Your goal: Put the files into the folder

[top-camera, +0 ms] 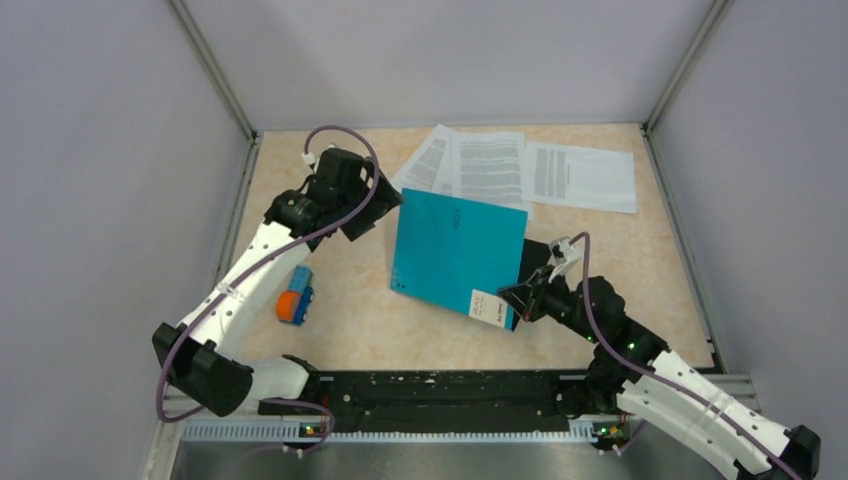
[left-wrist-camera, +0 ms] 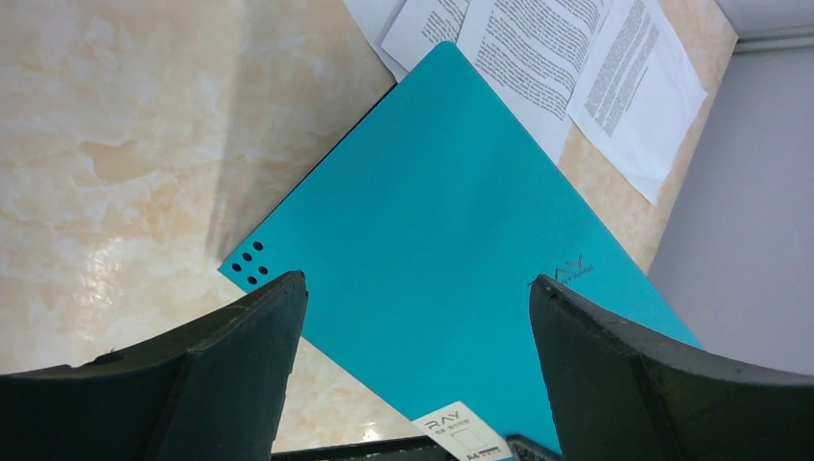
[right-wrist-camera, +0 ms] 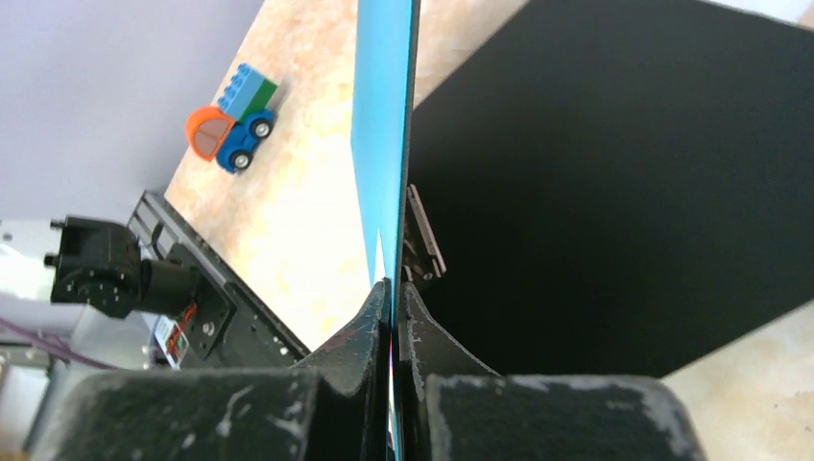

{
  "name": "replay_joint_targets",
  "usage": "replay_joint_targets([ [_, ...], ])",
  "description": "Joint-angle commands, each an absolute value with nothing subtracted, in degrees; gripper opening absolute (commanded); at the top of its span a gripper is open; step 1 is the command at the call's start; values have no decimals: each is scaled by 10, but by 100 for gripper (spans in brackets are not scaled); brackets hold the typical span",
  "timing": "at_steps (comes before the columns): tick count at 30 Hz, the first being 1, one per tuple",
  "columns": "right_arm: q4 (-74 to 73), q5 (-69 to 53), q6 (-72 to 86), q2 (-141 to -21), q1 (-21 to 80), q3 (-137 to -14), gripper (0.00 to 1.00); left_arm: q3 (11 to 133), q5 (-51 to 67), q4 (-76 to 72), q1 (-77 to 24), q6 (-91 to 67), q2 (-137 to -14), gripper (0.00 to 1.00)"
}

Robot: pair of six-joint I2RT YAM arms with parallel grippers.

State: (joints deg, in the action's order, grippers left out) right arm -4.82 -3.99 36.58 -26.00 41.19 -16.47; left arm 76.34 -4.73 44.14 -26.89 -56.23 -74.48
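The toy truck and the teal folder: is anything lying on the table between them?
No. In the top view, only bare tabletop separates the toy truck from the folder.

A robotics lab test cell.
Plain grey wall panels (top-camera: 100, 150) in aluminium framing (top-camera: 215, 70) box in a marble-patterned tabletop (top-camera: 360, 330); the cabled left arm (top-camera: 250, 265) and right arm (top-camera: 690, 400) are bolted to a black rail (top-camera: 440, 385) at its edge, with props laid out: files (top-camera: 580, 175), folder (top-camera: 455, 245), toy truck (top-camera: 294, 296).
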Motion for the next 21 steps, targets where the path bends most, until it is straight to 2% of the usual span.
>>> replay_joint_targets([
  [1,-93,11,258,-260,472,-244,0,807,-109,486,-310,-663,-725,90],
  [4,-118,61,230,-273,527,-276,0,837,-148,517,-335,-708,-722,90],
  [8,-135,146,209,-318,634,-317,0,858,-144,533,-340,-758,-714,90],
  [10,-140,216,200,-361,702,-335,0,868,-145,540,-346,-773,-711,93],
  [15,-155,384,189,-479,853,-393,0,869,-154,588,-364,-805,-701,93],
  [21,-172,461,197,-578,933,-447,0,816,-199,639,-397,-847,-625,85],
])
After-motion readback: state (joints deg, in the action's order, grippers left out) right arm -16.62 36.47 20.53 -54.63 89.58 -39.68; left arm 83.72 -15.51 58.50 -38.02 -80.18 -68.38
